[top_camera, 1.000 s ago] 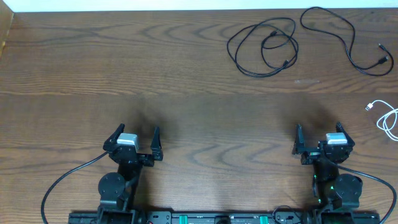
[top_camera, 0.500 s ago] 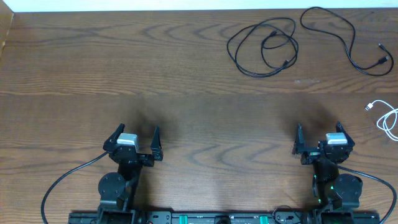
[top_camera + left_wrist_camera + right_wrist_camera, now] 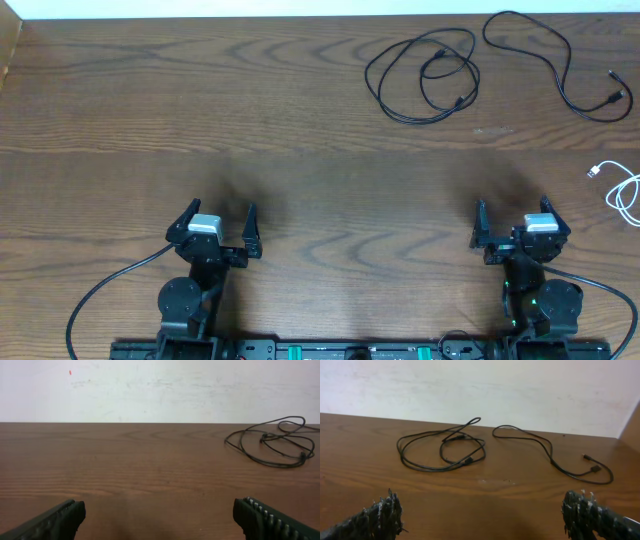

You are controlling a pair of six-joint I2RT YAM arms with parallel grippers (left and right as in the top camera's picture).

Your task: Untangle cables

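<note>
While left gripper (image 3: 220, 212) and right gripper (image 3: 512, 210) gape empty, the looped black cable (image 3: 420, 120) and the uncoiled black cable (image 3: 563, 88) lie well ahead of the right gripper, the white cable (image 3: 620, 190) off its right side.

We see a table (image 3: 250, 110) of dark brown wood, its grain plain and its finish smooth and matt. The coiled black cable (image 3: 424, 70), the loose black cable (image 3: 561, 85) and the white cable (image 3: 624, 195) have smooth plastic sheaths. The left pads (image 3: 265, 516) are ribbed and black, and the right pads (image 3: 381, 512) are rough and ragged. The wall (image 3: 160, 390) is matt white and scuffed.
</note>
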